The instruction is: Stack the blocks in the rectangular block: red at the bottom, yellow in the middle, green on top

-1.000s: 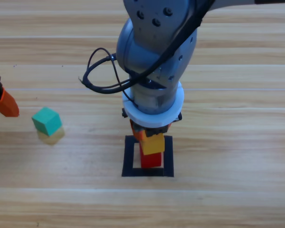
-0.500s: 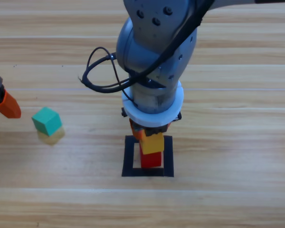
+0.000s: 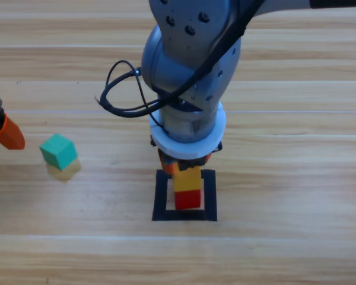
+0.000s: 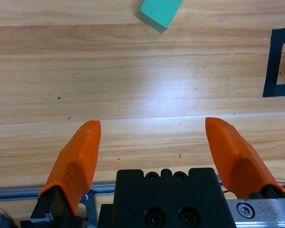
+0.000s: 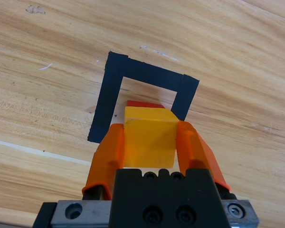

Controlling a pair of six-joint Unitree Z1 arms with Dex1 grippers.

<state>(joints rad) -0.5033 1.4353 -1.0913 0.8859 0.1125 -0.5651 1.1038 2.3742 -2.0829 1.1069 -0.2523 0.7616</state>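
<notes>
— Inspector, where does your right gripper (image 5: pixel 148 142) stand?

— You have it over the rectangular block (image 3: pixel 184 203), its jaws closed on the yellow cube (image 5: pixel 149 137), one jaw against each side face. From above, the yellow cube (image 3: pixel 187 177) sits directly over the red cube (image 3: pixel 188 199), which stands inside the tape outline. In the right wrist view only a sliver of red (image 5: pixel 143 104) shows beyond the yellow top.

— And your left gripper (image 4: pixel 159 152)?

— Parked at the table's left edge, jaws spread wide, nothing between them. The green cube (image 3: pixel 58 151) lies just beside it on the wood, well apart from the outline.
</notes>
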